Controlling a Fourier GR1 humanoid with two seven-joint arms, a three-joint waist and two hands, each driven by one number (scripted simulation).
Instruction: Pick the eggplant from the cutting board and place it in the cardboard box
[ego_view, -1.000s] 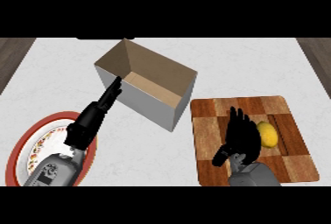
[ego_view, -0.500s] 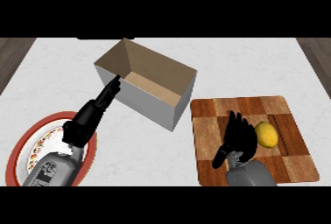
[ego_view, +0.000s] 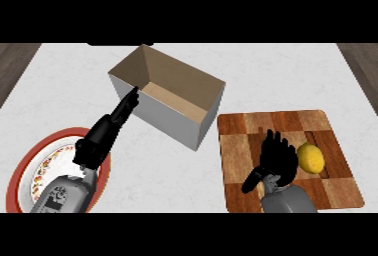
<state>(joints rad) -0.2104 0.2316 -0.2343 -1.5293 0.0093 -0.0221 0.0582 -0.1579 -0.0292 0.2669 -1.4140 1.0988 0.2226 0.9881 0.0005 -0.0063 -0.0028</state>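
A yellow oval fruit (ego_view: 311, 158), not purple like an eggplant, lies on the right part of the wooden cutting board (ego_view: 244, 130). My right hand (ego_view: 276, 156) is open just left of the fruit, fingers straight and pointing away from me, its edge touching or nearly touching it. The open cardboard box (ego_view: 174, 123) stands left of the board and holds nothing visible. My left hand (ego_view: 100, 139) is open, and its straight fingers reach up to the box's left wall.
A red-rimmed patterned plate (ego_view: 21, 172) lies at the lower left, partly under my left forearm. White counter stretches behind the box and board. Dark wooden floor shows past the counter's far corners.
The yellow fruit has shifted slightly right, so more of it shows beside my right hand. The left arm and the box have not moved.
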